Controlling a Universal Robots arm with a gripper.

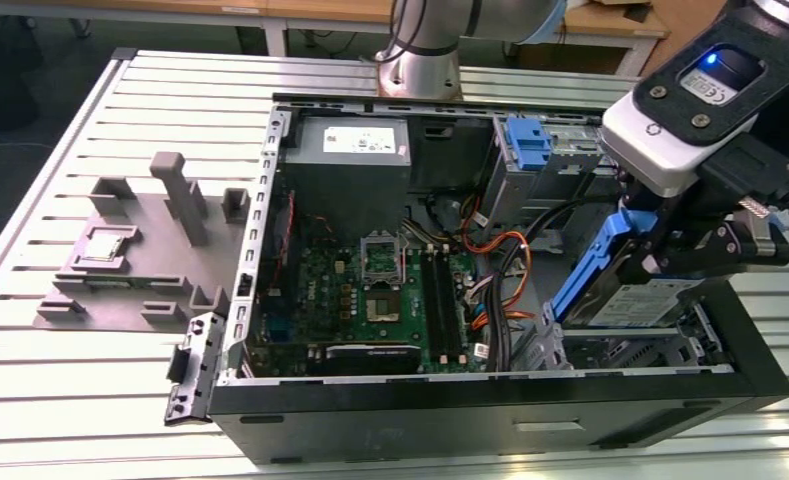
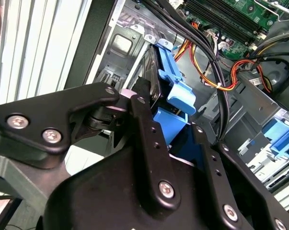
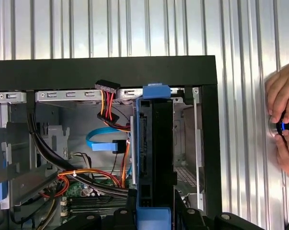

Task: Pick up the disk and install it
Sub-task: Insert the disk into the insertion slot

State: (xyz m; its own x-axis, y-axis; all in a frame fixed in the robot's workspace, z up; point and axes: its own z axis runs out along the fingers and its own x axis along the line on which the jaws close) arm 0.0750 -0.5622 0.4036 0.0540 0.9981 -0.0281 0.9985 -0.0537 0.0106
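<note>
Tool (image 2: pixel 169 117) clamped on the disk (image 1: pixel 638 300) (blue-framed, standing on edge) at the open computer case (image 1: pixel 501 412).

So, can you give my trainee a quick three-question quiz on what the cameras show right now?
1. True or false: the gripper is clamped on the disk.
2. Which part of the computer case is the disk above? A) the drive cage at the exterior view's right, B) the motherboard, C) the power supply.
3. In the first wrist view, what part of a person is by the table beside the case?

Key: 1 true. 2 A. 3 a hand.
</note>
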